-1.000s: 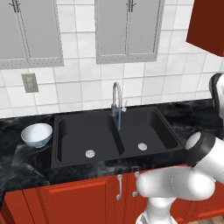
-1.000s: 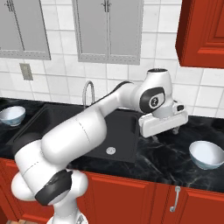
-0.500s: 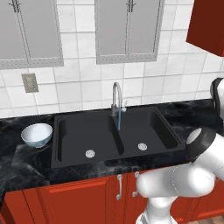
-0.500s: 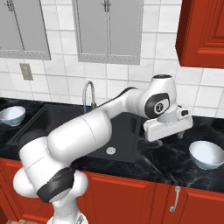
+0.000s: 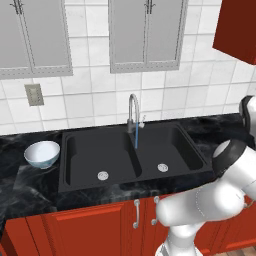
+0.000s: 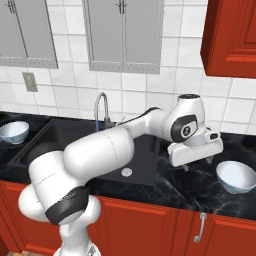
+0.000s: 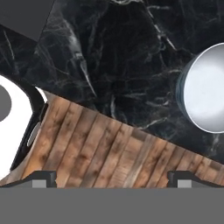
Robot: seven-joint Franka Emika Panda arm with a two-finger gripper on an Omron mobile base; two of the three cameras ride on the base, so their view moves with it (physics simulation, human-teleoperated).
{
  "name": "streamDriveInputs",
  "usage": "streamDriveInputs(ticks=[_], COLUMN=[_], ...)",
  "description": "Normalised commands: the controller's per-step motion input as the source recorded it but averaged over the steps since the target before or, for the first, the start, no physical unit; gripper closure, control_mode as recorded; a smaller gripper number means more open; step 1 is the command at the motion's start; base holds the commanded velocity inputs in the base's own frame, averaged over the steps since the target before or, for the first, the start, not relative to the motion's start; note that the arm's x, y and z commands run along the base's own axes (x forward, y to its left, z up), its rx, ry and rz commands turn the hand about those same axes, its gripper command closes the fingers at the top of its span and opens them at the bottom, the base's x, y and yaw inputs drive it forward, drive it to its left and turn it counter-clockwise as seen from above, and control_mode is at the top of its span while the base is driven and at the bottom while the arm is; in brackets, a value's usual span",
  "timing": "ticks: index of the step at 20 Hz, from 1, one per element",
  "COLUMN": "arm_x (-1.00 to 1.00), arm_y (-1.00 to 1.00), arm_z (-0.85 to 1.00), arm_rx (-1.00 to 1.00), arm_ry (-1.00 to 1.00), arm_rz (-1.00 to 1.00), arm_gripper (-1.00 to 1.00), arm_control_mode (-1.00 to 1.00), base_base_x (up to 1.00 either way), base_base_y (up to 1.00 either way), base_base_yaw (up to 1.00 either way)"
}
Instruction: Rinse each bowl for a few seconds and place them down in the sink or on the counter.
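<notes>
- Gripper (image 6: 198, 163) over counter (image 6: 200, 175), just off sink (image 6: 45, 145) rim at sink's 3 o'clock, right base view; fingers pointing down.
- Jaws fully apart, nothing between them; finger tips (image 7: 43, 177) at far L and far R of hand view bottom edge.
- Bowl (image 6: 238, 176) resting on counter at 3 o'clock from gripper, near but not touching; upright, mouth facing up.
- Same bowl (image 7: 205, 87) in hand view at 2 o'clock, cut by R edge, interior pale grey-white; sits outside the span of the fingers.
- Counter veining directly under hand (image 7: 109, 57); wood floor (image 7: 105, 148) past counter edge in lower half of hand view.
- 2nd bowl (image 5: 42, 153) on counter at 9 o'clock of sink (image 5: 135, 155), just beside L basin rim, upright, left base view. Same one (image 6: 13, 132) at far L in right base view.
- Faucet (image 5: 133, 112) at 12 o'clock of sink, spout over basin divider; thin blue stream below spout.
- Both basins holding only drains (image 5: 103, 175).
- Grey-door wall cabinets (image 5: 145, 35) above, outlet (image 5: 34, 94) on tile at L.
</notes>
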Motion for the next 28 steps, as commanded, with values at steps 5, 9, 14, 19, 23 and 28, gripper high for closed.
streamDriveInputs(ticks=[5, 9, 14, 19, 23, 28], arm_x=[0.17, 0.17, 0.2, 0.21, 0.22, 0.18], arm_y=[-0.24, -0.27, -0.16, -0.24, -0.31, -0.21], arm_z=[-0.14, -0.14, -0.16, -0.12, -0.08, -0.12], arm_rx=[0.0, 0.0, 0.0, 0.02, 0.04, 0.05], arm_ry=[0.0, 0.0, 0.0, 0.0, 0.0, 0.0], arm_rz=[-0.02, 0.0, 0.0, 0.0, 0.0, 0.0], arm_gripper=[-1.0, -1.0, -1.0, -1.0, -1.0, -1.0], arm_control_mode=[-1.0, -1.0, -1.0, -1.0, -1.0, -1.0], base_base_x=[0.0, 0.0, 0.0, 0.0, 0.0, 0.0], base_base_y=[0.0, 0.0, 0.0, 0.0, 0.0, 0.0], base_base_yaw=[0.0, 0.0, 0.0, 0.0, 0.0, 0.0])
